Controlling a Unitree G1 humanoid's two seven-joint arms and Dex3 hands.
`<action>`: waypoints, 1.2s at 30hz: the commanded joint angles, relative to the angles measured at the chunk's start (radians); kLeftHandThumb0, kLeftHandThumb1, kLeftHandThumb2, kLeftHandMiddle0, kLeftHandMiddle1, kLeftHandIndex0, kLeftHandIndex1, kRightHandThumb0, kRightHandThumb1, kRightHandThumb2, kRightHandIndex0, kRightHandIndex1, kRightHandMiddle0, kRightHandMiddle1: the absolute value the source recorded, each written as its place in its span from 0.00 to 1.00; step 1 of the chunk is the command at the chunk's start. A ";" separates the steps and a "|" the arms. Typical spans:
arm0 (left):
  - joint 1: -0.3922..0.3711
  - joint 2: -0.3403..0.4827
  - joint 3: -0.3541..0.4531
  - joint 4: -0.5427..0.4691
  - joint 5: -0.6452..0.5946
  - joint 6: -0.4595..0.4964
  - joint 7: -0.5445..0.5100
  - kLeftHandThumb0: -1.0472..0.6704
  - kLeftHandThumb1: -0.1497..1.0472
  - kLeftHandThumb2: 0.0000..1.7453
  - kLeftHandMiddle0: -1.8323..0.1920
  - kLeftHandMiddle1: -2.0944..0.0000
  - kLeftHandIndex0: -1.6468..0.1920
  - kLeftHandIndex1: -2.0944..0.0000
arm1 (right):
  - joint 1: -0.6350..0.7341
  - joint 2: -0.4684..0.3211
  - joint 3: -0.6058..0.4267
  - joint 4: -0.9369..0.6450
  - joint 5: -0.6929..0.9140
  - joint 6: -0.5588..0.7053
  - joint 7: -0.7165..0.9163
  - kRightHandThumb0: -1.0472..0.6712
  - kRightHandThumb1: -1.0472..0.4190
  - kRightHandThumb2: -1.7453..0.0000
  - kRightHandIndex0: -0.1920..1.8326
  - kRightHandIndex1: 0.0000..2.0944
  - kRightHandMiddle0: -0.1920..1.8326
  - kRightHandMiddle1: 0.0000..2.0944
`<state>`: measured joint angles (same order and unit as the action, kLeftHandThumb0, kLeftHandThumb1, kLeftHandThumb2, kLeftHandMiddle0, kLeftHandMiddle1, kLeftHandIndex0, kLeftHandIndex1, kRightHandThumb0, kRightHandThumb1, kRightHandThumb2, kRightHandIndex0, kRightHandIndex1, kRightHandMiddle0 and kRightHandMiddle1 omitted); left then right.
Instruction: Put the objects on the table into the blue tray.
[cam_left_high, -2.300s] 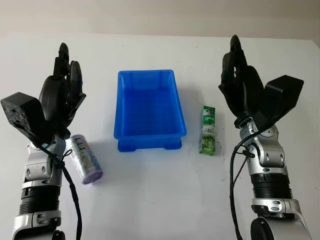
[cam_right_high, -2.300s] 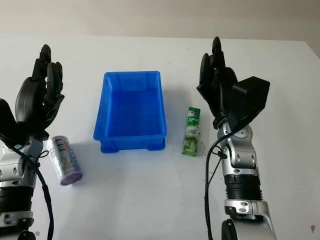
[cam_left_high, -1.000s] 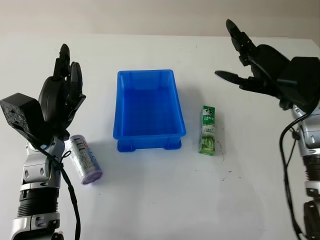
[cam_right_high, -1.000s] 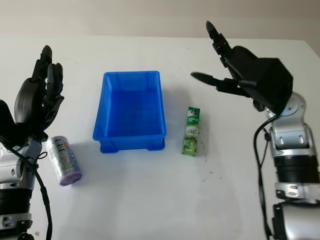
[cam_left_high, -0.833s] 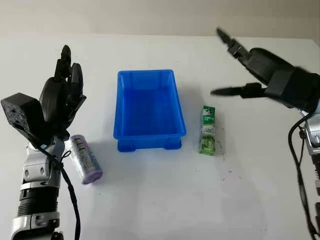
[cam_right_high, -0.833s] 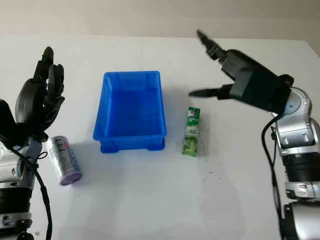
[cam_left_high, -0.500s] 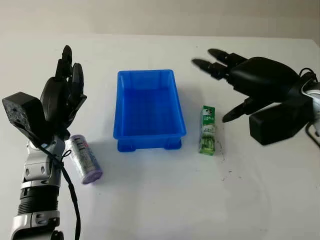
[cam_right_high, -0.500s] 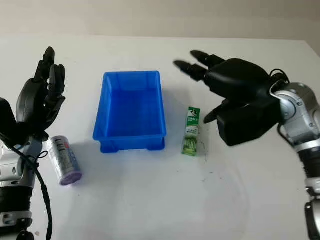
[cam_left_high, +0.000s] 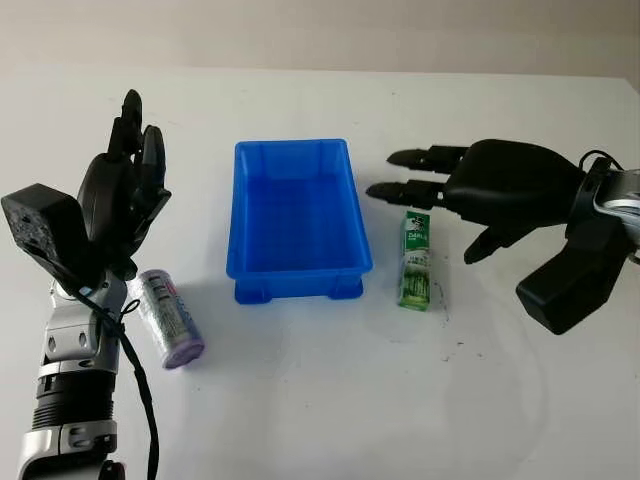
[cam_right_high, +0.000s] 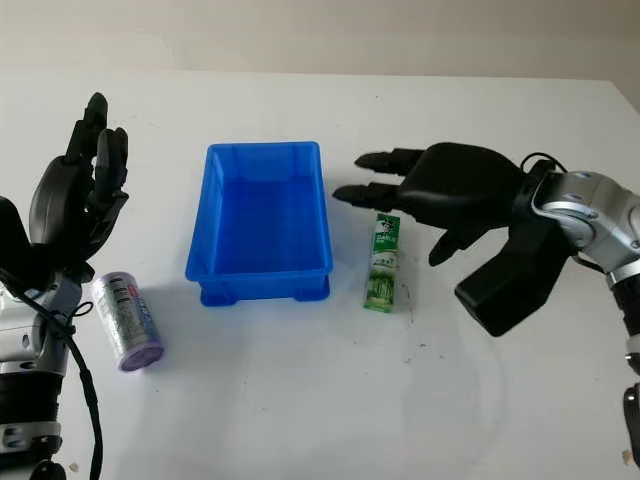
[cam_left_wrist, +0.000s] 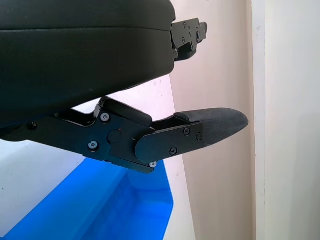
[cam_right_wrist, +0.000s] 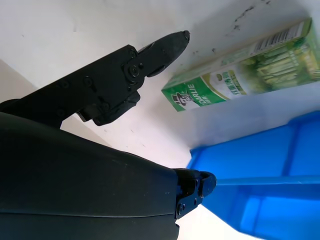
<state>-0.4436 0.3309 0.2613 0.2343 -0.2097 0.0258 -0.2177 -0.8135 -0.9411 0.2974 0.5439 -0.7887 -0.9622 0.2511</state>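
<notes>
A blue tray (cam_left_high: 298, 268) sits mid-table with nothing in it. Just right of it lies a green carton (cam_left_high: 415, 262), lengthwise. My right hand (cam_left_high: 425, 205) hovers open above the carton's far end, palm down, with its fingers (cam_left_high: 405, 158) pointing left toward the tray. The right wrist view has the carton (cam_right_wrist: 245, 65) below one finger (cam_right_wrist: 125, 70), beside the tray's corner (cam_right_wrist: 270, 170). A purple can (cam_left_high: 170, 318) lies on its side left of the tray. My left hand (cam_left_high: 135, 140) is raised open just behind the can, holding nothing.
The white table (cam_left_high: 330, 400) stretches bare in front of the tray and objects. Its far edge meets a beige wall (cam_left_high: 320, 30). The left wrist view catches the tray's rim (cam_left_wrist: 115, 210) beneath a finger (cam_left_wrist: 200, 130).
My right hand has swung from upright at the right side down and leftward, and is now palm down over the carton. The left hand, can, carton and tray have stayed put.
</notes>
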 joint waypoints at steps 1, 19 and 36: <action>-0.006 0.009 0.003 -0.008 0.001 -0.002 0.001 0.18 1.00 0.37 0.98 0.97 0.98 0.97 | -0.006 -0.015 0.007 0.025 0.004 -0.029 -0.017 0.44 0.17 0.96 0.18 0.05 0.19 0.04; -0.009 0.013 -0.006 -0.006 0.002 0.001 -0.011 0.18 1.00 0.38 0.99 0.98 0.99 0.98 | 0.031 0.014 0.048 0.085 -0.018 -0.097 -0.072 0.43 0.09 0.95 0.24 0.06 0.23 0.06; 0.003 0.014 -0.002 -0.030 0.001 0.010 -0.006 0.18 1.00 0.37 0.98 0.97 0.99 0.98 | -0.030 0.094 0.232 0.252 -0.326 -0.091 -0.518 0.50 0.08 0.97 0.35 0.19 0.22 0.39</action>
<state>-0.4433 0.3346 0.2557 0.2266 -0.2098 0.0352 -0.2227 -0.8456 -0.8661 0.4979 0.7735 -1.0921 -1.0614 -0.2557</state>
